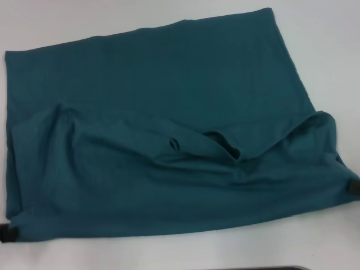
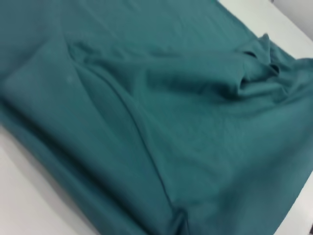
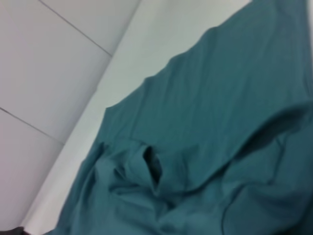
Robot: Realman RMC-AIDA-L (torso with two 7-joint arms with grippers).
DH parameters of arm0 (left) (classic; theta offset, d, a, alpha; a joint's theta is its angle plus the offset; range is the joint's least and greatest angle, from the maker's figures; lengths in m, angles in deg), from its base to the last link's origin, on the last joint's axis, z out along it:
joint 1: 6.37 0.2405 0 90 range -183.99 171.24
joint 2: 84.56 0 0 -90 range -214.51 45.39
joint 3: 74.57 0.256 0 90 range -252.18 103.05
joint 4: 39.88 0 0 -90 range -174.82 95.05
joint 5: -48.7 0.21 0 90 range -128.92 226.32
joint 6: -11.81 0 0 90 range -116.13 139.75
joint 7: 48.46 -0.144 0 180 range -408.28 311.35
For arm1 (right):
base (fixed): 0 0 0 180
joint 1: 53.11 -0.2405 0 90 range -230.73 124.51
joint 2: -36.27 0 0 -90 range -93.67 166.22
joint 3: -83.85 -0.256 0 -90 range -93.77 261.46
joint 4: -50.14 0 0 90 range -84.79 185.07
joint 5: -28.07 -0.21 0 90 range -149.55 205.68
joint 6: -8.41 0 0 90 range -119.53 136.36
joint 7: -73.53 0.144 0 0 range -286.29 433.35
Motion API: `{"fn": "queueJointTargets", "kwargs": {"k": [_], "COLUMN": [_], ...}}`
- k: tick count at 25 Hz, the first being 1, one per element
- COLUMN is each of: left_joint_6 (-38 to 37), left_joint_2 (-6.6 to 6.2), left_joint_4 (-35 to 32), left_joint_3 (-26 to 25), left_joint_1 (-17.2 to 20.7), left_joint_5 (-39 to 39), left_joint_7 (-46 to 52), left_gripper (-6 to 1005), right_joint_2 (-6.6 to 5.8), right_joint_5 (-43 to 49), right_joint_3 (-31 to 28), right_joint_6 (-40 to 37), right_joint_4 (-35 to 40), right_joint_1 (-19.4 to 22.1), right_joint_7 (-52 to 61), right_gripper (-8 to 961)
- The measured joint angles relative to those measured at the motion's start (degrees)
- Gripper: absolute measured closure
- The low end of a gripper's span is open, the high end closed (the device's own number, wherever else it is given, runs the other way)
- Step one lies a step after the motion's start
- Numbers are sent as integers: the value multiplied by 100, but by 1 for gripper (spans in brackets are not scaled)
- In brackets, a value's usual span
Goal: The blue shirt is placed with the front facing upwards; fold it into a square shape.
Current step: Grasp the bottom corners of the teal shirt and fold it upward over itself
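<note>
Teal cotton fills the head view: the blue shirt [image 1: 169, 118] lies on the white surface [image 1: 326, 50], its near portion folded up over the far part in a loose, wrinkled flap, with the neck opening puckered around the middle. Only plain fabric faces up; no print is visible. The left end effector [image 1: 7, 233] shows as a dark tip at the shirt's near-left corner, and the right end effector [image 1: 352, 188] as a dark tip at the near-right edge. Both touch the cloth, and both are pinching it.

The left wrist view shows the shirt [image 2: 146, 122] close up, with long diagonal creases and bunching at the neck; no fingers appear.

The right wrist view shows the shirt [image 3: 220, 147] near the surface's edge [image 3: 146, 54], the collar crumpled into a dark pocket, and floor tiles [image 3: 49, 73] beyond.

The risk here is that the slack, uneven flap sets crooked. If one corner travels ahead of the other, the edges will skew and wrinkles will be trapped, spoiling the square.
</note>
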Motion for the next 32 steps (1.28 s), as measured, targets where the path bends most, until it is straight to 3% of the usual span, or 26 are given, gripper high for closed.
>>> {"fn": "queueJointTargets", "kwargs": {"k": [9, 17, 22, 32], "left_joint_6": [-78, 0, 294, 1202], "left_joint_2": [28, 0, -7, 22], "left_joint_4": [3, 39, 49, -41], "left_joint_3": [-232, -595, -862, -858], "left_joint_1": [-324, -745, -1210, -2181], "left_joint_5": [-18, -296, -306, -345], "left_joint_7": [-57, 22, 252, 616], "left_gripper": [930, 931, 931, 930], "right_joint_2": [48, -19, -30, 89], "right_joint_5": [22, 8, 10, 6], "right_joint_3": [43, 8, 33, 129], "right_joint_6": [101, -46, -534, -1801], "right_joint_4": [21, 21, 21, 21], "right_joint_1": [-620, -1220, -1683, -2335], "right_joint_7": [52, 425, 742, 1066], "right_gripper": [871, 869, 869, 867]}}
